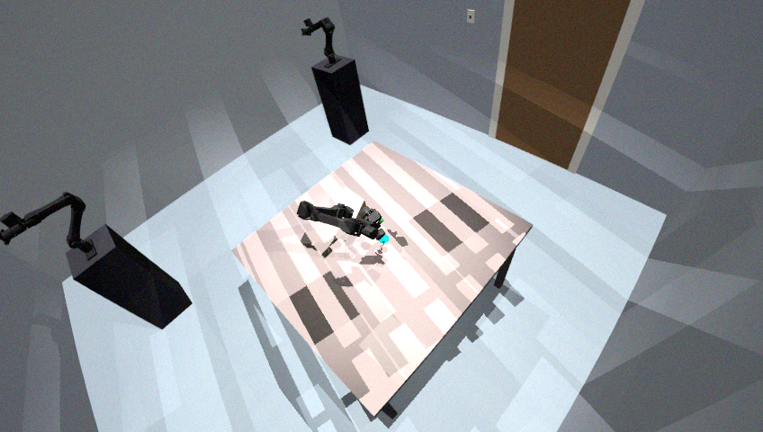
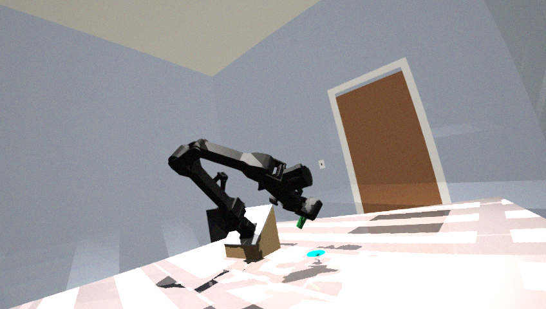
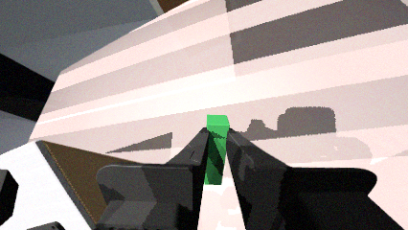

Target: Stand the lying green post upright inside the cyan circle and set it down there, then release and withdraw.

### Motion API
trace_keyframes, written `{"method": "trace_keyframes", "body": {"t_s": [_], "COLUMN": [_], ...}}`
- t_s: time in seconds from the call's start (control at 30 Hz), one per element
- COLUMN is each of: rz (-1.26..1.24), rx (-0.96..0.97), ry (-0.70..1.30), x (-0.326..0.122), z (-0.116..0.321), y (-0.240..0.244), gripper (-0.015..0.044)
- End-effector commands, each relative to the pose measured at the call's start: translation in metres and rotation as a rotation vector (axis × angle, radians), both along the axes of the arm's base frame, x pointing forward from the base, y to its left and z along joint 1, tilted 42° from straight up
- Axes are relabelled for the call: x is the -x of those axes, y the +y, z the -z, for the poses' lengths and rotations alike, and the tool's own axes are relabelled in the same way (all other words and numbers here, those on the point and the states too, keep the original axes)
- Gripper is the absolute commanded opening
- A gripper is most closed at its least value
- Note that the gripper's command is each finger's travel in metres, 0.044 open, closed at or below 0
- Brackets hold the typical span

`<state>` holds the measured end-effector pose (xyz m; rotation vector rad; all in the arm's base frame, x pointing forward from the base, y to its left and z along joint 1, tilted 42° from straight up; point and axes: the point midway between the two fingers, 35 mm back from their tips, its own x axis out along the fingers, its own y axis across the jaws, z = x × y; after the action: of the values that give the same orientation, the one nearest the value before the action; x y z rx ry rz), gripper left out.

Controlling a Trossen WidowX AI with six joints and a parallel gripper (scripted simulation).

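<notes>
The green post (image 1: 381, 220) (image 2: 301, 223) (image 3: 217, 121) is held in the air, tilted, with its lower end sticking out below the fingers in the exterior view. My gripper (image 2: 304, 217) (image 3: 216, 132) is shut on the post, and in the wrist view one fingertip lies on each side of it. The cyan circle (image 1: 384, 238) (image 2: 315, 253) lies flat on the table, below the post's height. In the top view the gripper partly covers the circle's edge. The circle does not show in the wrist view.
The arm's wedge-shaped base block (image 2: 269, 237) (image 3: 81, 172) stands on the table (image 1: 374, 374) beside the circle. Two dark pedestals (image 1: 342, 103) (image 1: 128, 278) with other arms stand off the table. Dark shadows cross the table.
</notes>
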<state>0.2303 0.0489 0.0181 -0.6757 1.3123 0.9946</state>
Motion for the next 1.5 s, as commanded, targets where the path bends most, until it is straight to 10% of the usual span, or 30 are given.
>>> {"method": "trace_keyframes", "body": {"t_s": [0.0, 1.47], "rz": [-0.007, -0.058], "rx": [-0.031, -0.263], "ry": [-0.026, -0.265], "x": [-0.001, -0.005], "z": [-0.002, -0.015], "y": [0.0, -0.003], "gripper": [0.0023, 0.0023]}}
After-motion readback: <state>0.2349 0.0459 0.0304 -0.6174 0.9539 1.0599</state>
